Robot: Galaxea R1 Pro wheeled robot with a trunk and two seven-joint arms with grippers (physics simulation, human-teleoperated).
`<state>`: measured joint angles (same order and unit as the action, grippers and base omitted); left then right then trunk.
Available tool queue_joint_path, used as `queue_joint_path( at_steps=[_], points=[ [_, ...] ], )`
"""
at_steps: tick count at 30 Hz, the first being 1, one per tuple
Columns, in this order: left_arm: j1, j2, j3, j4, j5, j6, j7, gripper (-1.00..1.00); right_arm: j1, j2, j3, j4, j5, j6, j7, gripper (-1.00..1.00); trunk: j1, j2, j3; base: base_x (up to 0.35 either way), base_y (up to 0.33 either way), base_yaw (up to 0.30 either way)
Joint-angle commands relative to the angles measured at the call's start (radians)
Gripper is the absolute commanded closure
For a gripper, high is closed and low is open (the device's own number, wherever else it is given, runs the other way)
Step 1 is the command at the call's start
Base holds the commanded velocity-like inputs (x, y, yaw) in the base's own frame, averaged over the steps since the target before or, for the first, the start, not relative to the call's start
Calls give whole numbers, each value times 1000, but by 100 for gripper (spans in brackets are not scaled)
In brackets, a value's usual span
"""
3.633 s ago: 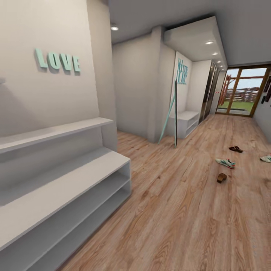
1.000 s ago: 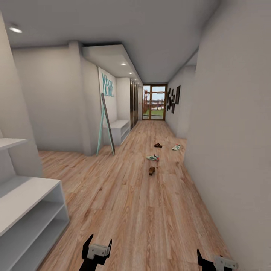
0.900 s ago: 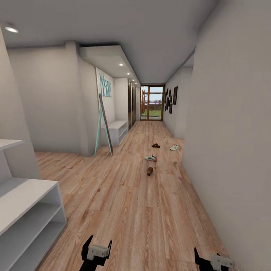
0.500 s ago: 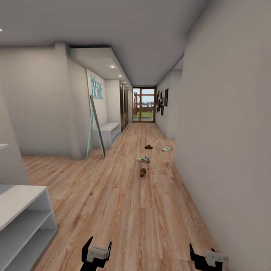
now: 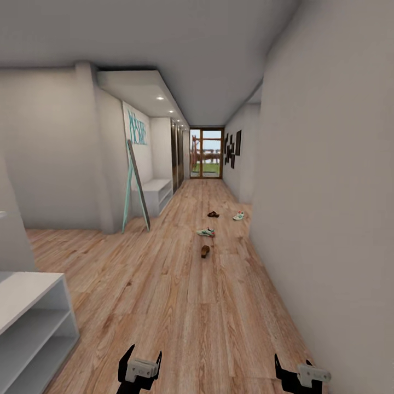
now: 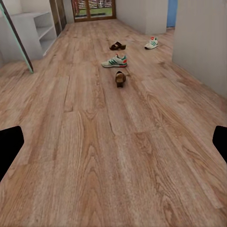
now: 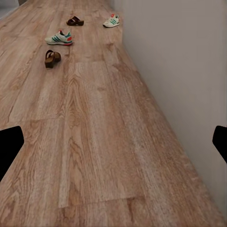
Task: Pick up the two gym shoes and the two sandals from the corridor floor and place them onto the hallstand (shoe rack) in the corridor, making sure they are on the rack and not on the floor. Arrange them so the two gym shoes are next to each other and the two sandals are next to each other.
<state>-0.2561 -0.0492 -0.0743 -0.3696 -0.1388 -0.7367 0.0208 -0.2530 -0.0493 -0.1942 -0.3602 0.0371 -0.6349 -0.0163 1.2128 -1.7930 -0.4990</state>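
Robot is facing down the corridor, nothing picked up yet. All four shoes sit on the corridor floor [image 5: 180, 306], well away from the hallstand [image 5: 30, 312], which is just beside the robot on its left. Taking the near sandal [image 5: 205, 251] as landmark: near gym shoe [image 5: 206, 232] is just beyond it, far sandal [image 5: 213, 214] further beyond, and far gym shoe [image 5: 238, 216] beyond it toward the right wall [image 5: 328, 219]. The pairs are scattered, not grouped, so each needs its own trip or grasp. Left claw [image 5: 140, 365] and right claw [image 5: 300, 374] are both held low and forward, fingers spread, empty, probably a carry pose for driving up to the shoes.
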Motion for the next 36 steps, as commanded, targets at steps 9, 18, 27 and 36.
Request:
queue_joint_path(
  at_steps=[9,18,27,36],
  points=[
    [0,0,1,1,1,-1,1,-100,1,1,4,1,4,-2,-2,-100,0,0,-7,0,0,-11],
    [0,0,2,0,2,0,1,-100,1,2,5,1,5,-2,-2,-100,0,0,-20,0,0,-3],
    [0,0,1,0,11,0,2,-100,1,2,6,1,6,-2,-2,-100,0,0,-33,0,0,0],
    [0,-1,-1,0,46,1,1,-100,2,2,6,1,6,-2,-2,-100,0,0,-40,0,0,0]
  ],
)
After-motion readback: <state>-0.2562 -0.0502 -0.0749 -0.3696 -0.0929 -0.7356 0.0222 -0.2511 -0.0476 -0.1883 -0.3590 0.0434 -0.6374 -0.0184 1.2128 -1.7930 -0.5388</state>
